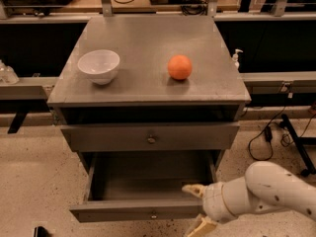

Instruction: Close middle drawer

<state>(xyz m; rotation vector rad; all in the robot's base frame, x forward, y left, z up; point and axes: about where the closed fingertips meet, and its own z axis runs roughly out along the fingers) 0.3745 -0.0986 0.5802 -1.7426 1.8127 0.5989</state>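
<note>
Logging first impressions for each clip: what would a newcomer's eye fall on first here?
The middle drawer stands pulled out low in the grey cabinet. The pincer of the white arm is at the drawer's front right corner, one finger above the front panel and one below. On the cabinet top, a bright orange sits right of centre and a white bowl to the left.

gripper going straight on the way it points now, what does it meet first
Likely the middle drawer: the gripper points left at the right end of its pulled-out front, fingers open. Depth is unclear.
</note>
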